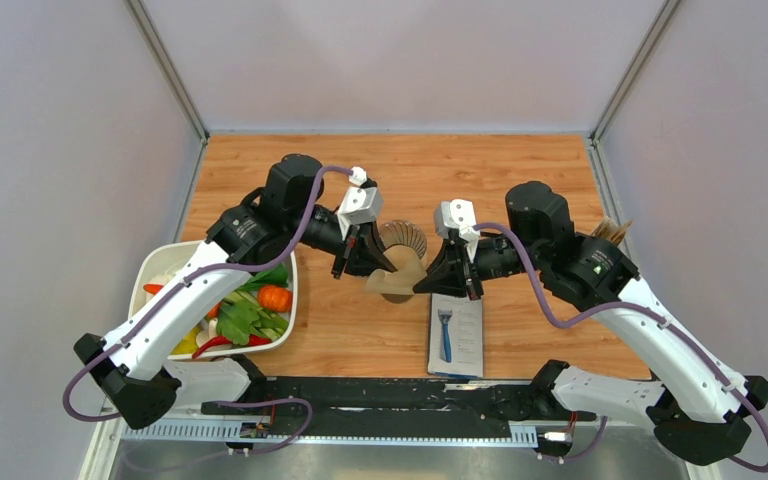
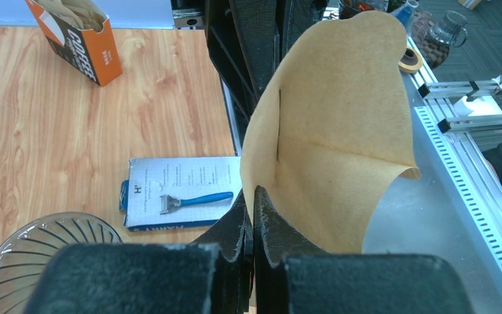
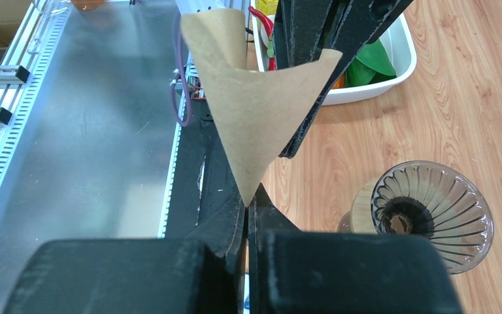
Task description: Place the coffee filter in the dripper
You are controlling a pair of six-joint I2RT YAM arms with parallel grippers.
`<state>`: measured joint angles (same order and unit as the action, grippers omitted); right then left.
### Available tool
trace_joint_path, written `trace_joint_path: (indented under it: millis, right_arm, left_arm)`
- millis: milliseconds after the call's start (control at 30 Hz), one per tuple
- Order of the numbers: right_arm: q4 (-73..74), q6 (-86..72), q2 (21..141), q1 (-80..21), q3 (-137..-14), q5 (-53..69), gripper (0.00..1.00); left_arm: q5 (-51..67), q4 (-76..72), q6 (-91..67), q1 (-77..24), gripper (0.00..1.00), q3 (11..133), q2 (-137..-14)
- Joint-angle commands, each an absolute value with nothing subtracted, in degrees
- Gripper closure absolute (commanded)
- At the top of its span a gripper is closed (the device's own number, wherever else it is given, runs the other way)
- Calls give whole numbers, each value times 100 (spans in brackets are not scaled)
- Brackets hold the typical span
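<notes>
The coffee filter (image 1: 397, 277) is a light-tan paper cone held in the air between both grippers, opened into a funnel. My left gripper (image 1: 372, 264) is shut on the filter's rim edge; in the left wrist view (image 2: 253, 196) the filter (image 2: 333, 124) fans out above the fingers. My right gripper (image 1: 430, 282) is shut on the filter's pointed tip; in the right wrist view (image 3: 247, 197) the cone (image 3: 255, 111) stands up from the fingers. The dripper (image 1: 405, 238), a translucent ribbed funnel on a brown base, stands just behind the filter; it also shows in the right wrist view (image 3: 431, 216) and the left wrist view (image 2: 39, 255).
A white bin (image 1: 160, 262) of vegetables sits at the left. A razor on its card (image 1: 456, 335) lies in front of the dripper. An orange box of filters (image 1: 610, 235) stands at the right. A metal rail (image 1: 360, 405) runs along the near edge.
</notes>
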<state>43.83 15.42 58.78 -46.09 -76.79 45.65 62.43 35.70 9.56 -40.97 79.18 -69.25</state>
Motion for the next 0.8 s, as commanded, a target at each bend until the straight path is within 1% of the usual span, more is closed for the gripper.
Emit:
trace_joint_path:
  millis: [0,33,100,133,167,200,233,267,333,433,567,600,633,667,700,733,767]
  right_arm:
    - [4239,1468,5836,-4617,-7660,4757,100]
    - [4252,1468,5832,-4619,-7661,4755,100]
    - [4246,1468,5804,-4615,-7656,4739,100]
    - [4250,1468,5784,-4614,-7655,4718,100]
    - [4246,1475,5743,-4615,-7653,4713,100]
    - [4250,1484,5701,-4620,-7637,4699,100]
    - [4247,1493,5655,-4615,-7626,4675,100]
    - [4245,1506,5615,-4617,-7600,4645,100]
    - [4247,1543,5531,-4616,-7578,4567,100]
    - [4148,1589,5448,-4588,-7623,4343,100]
    - [3716,1494,5349,-4462,-7715,4136,100]
    - [3564,1407,5318,-4452,-7709,4049,100]
    - [3393,1339,5291,-4448,-7705,3976,100]
    - [3219,1258,5269,-4447,-7690,3914,100]
    - [3030,1174,5258,-4440,-7682,3859,100]
    - [2839,1061,5248,-4436,-7679,3806,100]
    - [2659,968,5252,-4431,-7679,3778,100]
  left_arm:
    - [6113,3549,1142,-4100,96,8051,-6781]
    - [6075,3558,1116,-4102,94,8060,-6767]
    - [5928,3610,1082,-4093,83,8095,-6727]
    - [5841,3691,1086,-4058,72,8121,-6712]
    - [5808,3717,1093,-3954,67,8134,-6668]
    - [5825,3726,1074,-3854,57,8138,-6634]
    - [5879,3700,974,-3578,54,8129,-6578]
    - [6029,3586,900,-3411,49,8117,-6545]
    - [6300,3359,579,-2872,44,8090,-6402]
    - [6572,3273,538,-2205,41,8055,-6256]
    - [6823,3204,525,-1966,39,7585,-5887]
    - [6863,3109,388,-1963,37,7440,-5723]
    - [6877,2645,216,-1959,36,7107,-5635]
    - [6854,2280,-497,-1959,35,6893,-5436]
    - [6824,1234,-1005,-1958,35,6436,-5333]
    - [6744,656,-2024,-1959,35,6163,-5115]
    - [6686,-684,-2577,-1964,35,5650,-5023]
